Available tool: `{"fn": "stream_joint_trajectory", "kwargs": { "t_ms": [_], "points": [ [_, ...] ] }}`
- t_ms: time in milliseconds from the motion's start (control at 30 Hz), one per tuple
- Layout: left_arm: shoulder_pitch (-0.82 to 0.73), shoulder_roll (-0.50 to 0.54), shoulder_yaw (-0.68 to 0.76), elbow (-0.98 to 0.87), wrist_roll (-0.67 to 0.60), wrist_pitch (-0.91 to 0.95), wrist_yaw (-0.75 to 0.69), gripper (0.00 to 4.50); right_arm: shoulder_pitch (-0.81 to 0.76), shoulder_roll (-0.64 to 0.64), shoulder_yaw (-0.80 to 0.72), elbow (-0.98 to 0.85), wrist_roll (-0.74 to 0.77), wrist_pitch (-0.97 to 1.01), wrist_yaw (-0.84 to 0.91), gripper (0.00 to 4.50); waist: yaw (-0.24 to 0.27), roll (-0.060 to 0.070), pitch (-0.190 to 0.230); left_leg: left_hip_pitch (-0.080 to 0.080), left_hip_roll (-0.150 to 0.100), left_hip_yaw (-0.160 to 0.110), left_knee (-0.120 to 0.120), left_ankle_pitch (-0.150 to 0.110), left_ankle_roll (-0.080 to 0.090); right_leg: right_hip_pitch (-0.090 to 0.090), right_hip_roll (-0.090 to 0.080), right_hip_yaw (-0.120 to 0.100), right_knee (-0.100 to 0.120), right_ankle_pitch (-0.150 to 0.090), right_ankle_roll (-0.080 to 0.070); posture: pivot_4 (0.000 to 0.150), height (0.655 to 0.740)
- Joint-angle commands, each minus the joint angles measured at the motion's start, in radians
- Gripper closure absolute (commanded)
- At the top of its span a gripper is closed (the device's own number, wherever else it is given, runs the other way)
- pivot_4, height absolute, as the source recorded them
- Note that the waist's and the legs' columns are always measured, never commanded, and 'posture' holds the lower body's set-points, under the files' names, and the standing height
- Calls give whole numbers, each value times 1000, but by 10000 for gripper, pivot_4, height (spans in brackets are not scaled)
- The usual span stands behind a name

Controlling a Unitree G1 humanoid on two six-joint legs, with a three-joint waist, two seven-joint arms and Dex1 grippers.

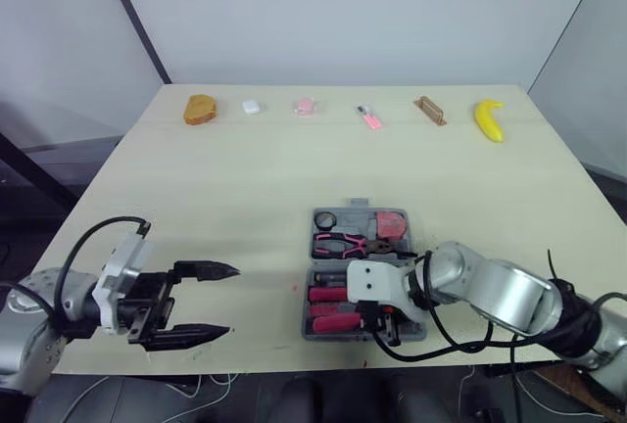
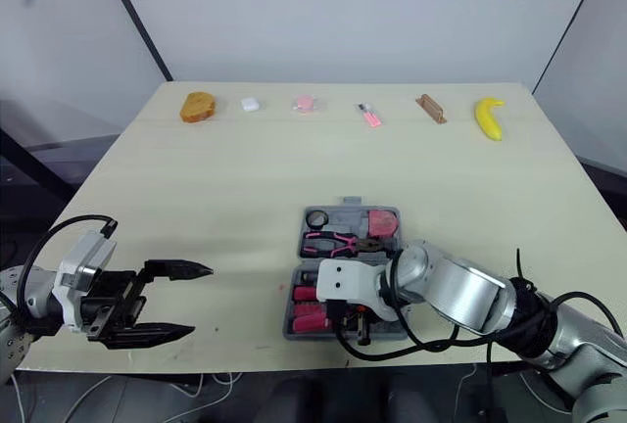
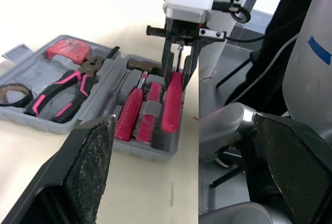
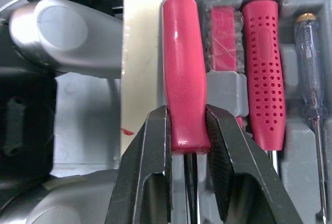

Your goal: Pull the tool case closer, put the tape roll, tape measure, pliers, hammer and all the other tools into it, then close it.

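Tool case (image 1: 355, 215) is open. Right gripper (image 4: 187, 120) is over its near half, jaws clamped on the red-handled screwdriver (image 4: 181, 63), which is held tilted above the slot along the case's near edge. Hammer (image 4: 263, 68) is in the same half. Pliers (image 1: 340, 244), tape roll (image 1: 325, 219) and tape measure (image 1: 392, 222) are in the far half. Left gripper (image 1: 231, 299) hovers well left of the case, jaws apart.

Pale wood table (image 1: 245, 178), rectangular, with a seam running across near the far edge. Grey tool case (image 1: 358, 217) lies open and flat, near the front edge, right of centre. A row sits along the far edge, items well apart, left to right: orange-brown lump (image 1: 201, 110), small white item (image 1: 251, 107), pink item (image 1: 305, 106), small pink clip-like piece (image 1: 369, 117), brown block (image 1: 429, 110), banana (image 1: 489, 119).
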Motion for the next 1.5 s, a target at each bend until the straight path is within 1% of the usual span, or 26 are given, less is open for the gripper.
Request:
{"fn": "stream_joint_trajectory", "kwargs": {
  "t_ms": [33,167,300,367,400,433,467,500,567,667,833,900,967,1033,1067,1233,1500],
  "points": [
    [3,25,7,-2,-22,-23,-59,0,-3,24,13,11,-33,-13,-7,40843,0,0,0,-1,0,0,0,0,0,-1,0,0,1,0,0,1500,7400],
    [6,30,8,-5,-21,-22,-59,0,2,63,47,54,-65,-17,-19,40843,0,0,0,-10,0,-2,3,0,0,-9,1,-1,3,0,0,1500,7400],
    [2,34,6,-6,-21,-21,-59,0,4,103,64,95,-87,-25,-22,40843,-2,-1,0,-11,0,-1,3,0,0,-11,1,-1,3,0,0,1500,7400],
    [0,36,3,-5,-20,-20,-59,0,15,121,59,111,-83,-21,-18,30313,-2,-1,-1,-11,0,-2,3,0,0,-10,1,-1,3,0,0,1500,7400],
    [-3,35,2,-5,-20,-20,-59,0,19,125,58,117,-85,-25,-16,29505,-2,-1,-1,-11,0,-2,3,0,0,-10,2,-1,3,0,0,1500,7400],
    [-5,35,1,-5,-19,-20,-59,0,25,128,54,121,-94,-39,-21,26539,-2,-1,-1,-11,0,-2,3,0,0,-10,2,-1,3,0,0,1500,7400],
    [-7,35,0,-5,-19,-19,-59,0,30,129,49,124,-104,-54,-27,21990,-2,-1,-1,-11,0,-2,3,0,0,-10,2,-1,3,0,0,1500,7400],
    [-7,34,-1,-5,-19,-19,-59,0,36,126,38,122,-108,-66,-28,19490,-2,-1,-1,-11,0,-2,3,0,0,-10,2,-2,3,0,0,1500,7400],
    [-10,33,-2,-4,-19,-17,-59,0,55,116,2,112,-98,-100,-14,19490,-1,-1,-1,-11,0,-2,3,0,0,-10,2,-1,3,0,0,1500,7400],
    [-13,29,-2,-6,-19,-14,-59,0,117,118,-123,97,-39,-147,1,19490,0,-1,-1,-11,0,-2,3,0,0,-10,2,-1,3,0,0,1500,7400],
    [-10,18,-1,-15,-20,-7,-59,0,254,105,-292,125,10,-382,53,19490,1,-1,-1,-11,-1,-1,3,0,0,-10,2,-2,3,0,0,1500,7400],
    [-12,5,-5,-22,-16,-3,-59,0,319,101,-324,144,28,-455,93,24519,1,-1,-1,-11,-1,-1,3,0,0,-10,2,-2,3,0,0,1500,7400],
    [-14,-6,-7,-28,-11,1,-59,0,367,97,-333,159,24,-514,120,31739,1,-1,-1,-11,-1,-1,3,0,0,-10,2,-1,3,0,0,1500,7400],
    [-10,-16,-5,-36,-5,3,-59,0,407,98,-332,176,8,-563,129,43079,0,-1,-1,-11,-1,-1,3,0,0,-9,3,-1,3,0,0,1500,7400],
    [-7,-20,-4,-39,-3,4,-59,0,422,96,-330,182,0,-580,134,44306,0,-1,-1,-11,-1,-1,3,0,0,-9,3,-1,3,0,0,1500,7400],
    [7,-32,6,-52,2,11,-59,0,460,109,-314,209,-37,-631,133,44306,0,-1,-1,-11,-1,-1,3,0,0,-9,3,-1,4,0,0,1500,7400],
    [13,-30,12,-52,4,13,-59,0,478,116,-308,252,-88,-663,133,44306,3,-2,-1,-11,-1,0,4,0,0,-9,3,-1,4,0,0,1500,7400]
  ]
}}
